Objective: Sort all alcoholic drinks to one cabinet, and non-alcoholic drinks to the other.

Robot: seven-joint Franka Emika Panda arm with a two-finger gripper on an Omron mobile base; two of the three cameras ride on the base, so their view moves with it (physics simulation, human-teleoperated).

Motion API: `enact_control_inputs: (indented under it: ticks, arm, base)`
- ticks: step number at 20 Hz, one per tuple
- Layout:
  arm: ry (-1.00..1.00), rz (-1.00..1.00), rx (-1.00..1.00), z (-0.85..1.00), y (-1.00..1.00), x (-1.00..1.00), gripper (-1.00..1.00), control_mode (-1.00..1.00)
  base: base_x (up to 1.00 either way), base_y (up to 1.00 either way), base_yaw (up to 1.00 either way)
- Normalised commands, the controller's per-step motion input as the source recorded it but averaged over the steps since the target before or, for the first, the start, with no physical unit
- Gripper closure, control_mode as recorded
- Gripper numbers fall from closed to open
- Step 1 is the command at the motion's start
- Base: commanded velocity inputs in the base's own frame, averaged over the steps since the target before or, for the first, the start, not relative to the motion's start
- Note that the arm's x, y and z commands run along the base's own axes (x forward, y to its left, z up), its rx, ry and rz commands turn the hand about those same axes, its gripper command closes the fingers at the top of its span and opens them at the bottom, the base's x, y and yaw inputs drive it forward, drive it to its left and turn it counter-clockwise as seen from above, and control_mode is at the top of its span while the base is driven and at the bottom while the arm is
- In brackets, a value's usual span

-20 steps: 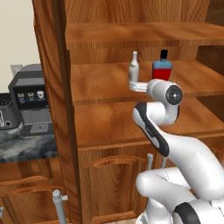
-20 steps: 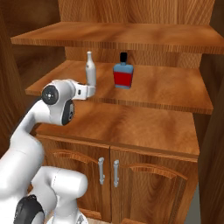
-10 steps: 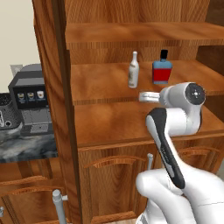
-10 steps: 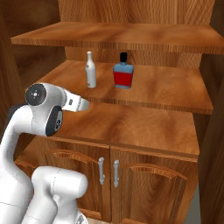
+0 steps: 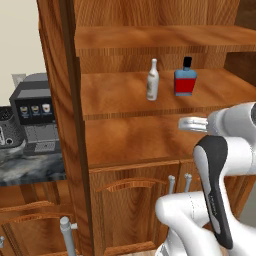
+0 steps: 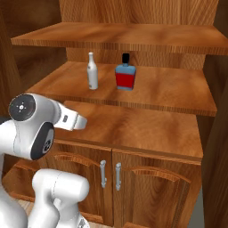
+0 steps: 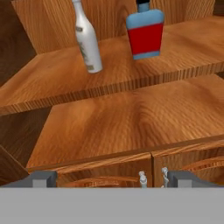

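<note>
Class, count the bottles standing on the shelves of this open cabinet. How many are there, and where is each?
2. The slim white bottle stands on the middle shelf, left of the blue flask with the red label, apart from it. Anything behind the cabinet's side panels would be hidden.

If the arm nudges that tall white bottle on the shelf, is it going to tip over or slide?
The white bottle looks tall and slim on a small base, so a push near its neck would probably tip it. Being round, it would likely roll along the shelf if it fell. The squat blue and red bottle beside it looks steadier.
</note>
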Motion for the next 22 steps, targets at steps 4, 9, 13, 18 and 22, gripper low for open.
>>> enact_control_inputs:
  ticks: [4, 9, 13, 18, 22]
  arm:
    - [0.0, 0.0, 0.01, 0.0, 0.0, -0.38, -1.0, -1.0]
    - [0.02, 0.0, 0.0, 0.0, 0.0, -0.11, -1.0, -1.0]
    - [0.01, 0.0, 0.0, 0.0, 0.0, -0.04, -1.0, 1.0]
    - [0.0, 0.0, 0.0, 0.0, 0.0, 0.0, -1.0, 1.0]
    - [0.0, 0.0, 0.0, 0.0, 0.0, 0.0, -1.0, 1.0]
  base:
    - [0.0, 0.0, 0.0]
    - [0.0, 0.0, 0.0]
    - [-0.36, 0.0, 0.0]
    - [-0.99, 0.0, 0.0]
    - [-1.0, 0.0, 0.0]
